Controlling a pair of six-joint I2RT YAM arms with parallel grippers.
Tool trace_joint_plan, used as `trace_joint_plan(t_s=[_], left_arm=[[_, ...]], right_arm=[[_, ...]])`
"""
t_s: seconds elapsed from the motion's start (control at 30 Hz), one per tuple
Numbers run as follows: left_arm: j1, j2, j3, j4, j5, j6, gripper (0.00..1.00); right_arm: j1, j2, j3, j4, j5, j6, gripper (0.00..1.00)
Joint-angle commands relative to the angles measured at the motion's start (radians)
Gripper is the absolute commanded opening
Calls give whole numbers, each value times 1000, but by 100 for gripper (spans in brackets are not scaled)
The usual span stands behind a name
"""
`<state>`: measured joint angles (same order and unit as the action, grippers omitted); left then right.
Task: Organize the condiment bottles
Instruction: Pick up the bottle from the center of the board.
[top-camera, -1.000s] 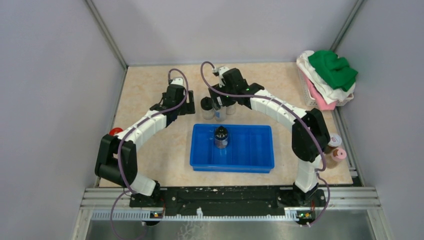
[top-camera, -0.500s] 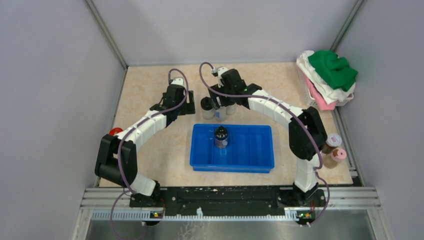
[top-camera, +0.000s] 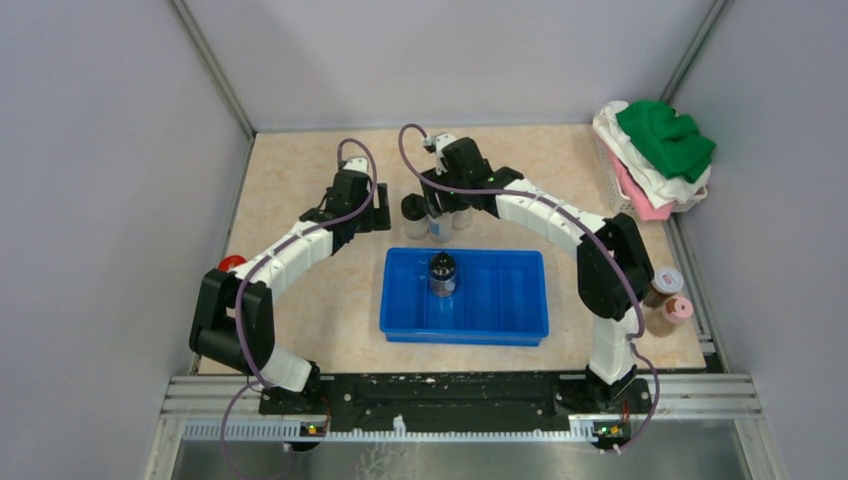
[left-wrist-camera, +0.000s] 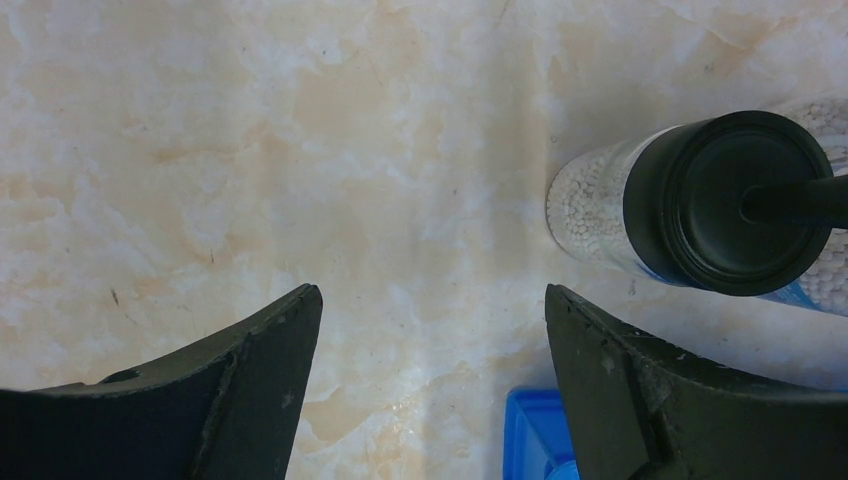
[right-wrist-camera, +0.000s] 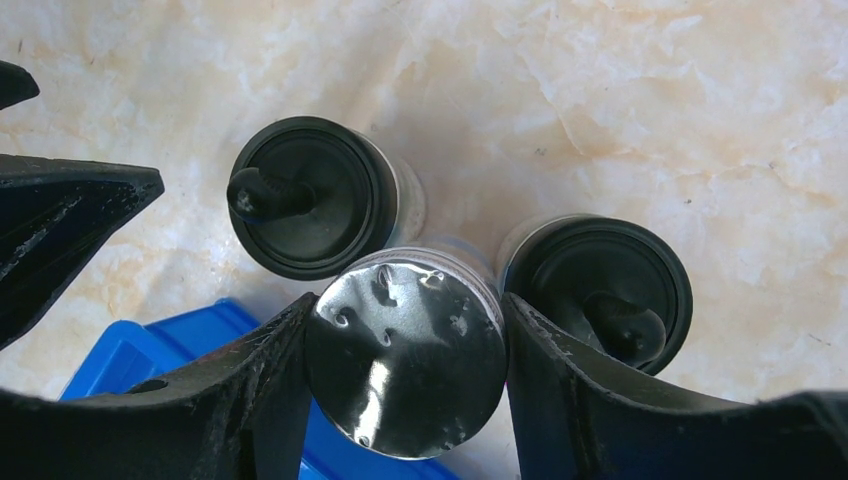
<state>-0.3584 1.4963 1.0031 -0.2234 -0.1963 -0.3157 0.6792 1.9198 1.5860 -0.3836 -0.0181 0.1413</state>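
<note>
Right end effector (right-wrist-camera: 405, 310) has eased slightly left and lower over the bottle cluster; jaws have closed in, now pressing both sides of the silver-capped bottle (right-wrist-camera: 405, 370); right elbow (top-camera: 603, 270) has swung left, uncovering more of the pink-capped bottle (top-camera: 676, 312) at the tabletop (top-camera: 300, 170) edge.

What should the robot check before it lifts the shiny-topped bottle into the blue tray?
1. Right end effector has a finger on each side of the silver-capped bottle: ok.
2. Grip tight enough to lift: cannot tell.
3. Room around the fingers: not ok, the black-capped bottles crowd in on both sides.
4. Space in the blue tray: ok, only one dark bottle stands in it.
5. Left end effector out of the way: ok, it is open over bare table and holds nothing.
</note>
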Motion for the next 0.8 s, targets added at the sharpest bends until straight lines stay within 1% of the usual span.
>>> trace_joint_plan(t_s=[0.0, 0.33, 0.5, 0.67, 0.77], left_arm=[[0, -45, 4, -15, 22, -9, 88], [-1, -119, -23, -49, 31, -6, 87], [-2, -141, -27, -63, 36, -5, 87], [-2, -148, -29, -71, 45, -6, 87], [-3, -146, -31, -72, 52, -8, 86]], right_arm=[[15, -102, 20, 10, 13, 3, 40], [26, -323, 49, -58, 68, -21, 38], [38, -421, 58, -144, 67, -20, 37], [83, -554, 7, -247, 144, -32, 36], [111, -627, -45, -284, 130, -23, 35]])
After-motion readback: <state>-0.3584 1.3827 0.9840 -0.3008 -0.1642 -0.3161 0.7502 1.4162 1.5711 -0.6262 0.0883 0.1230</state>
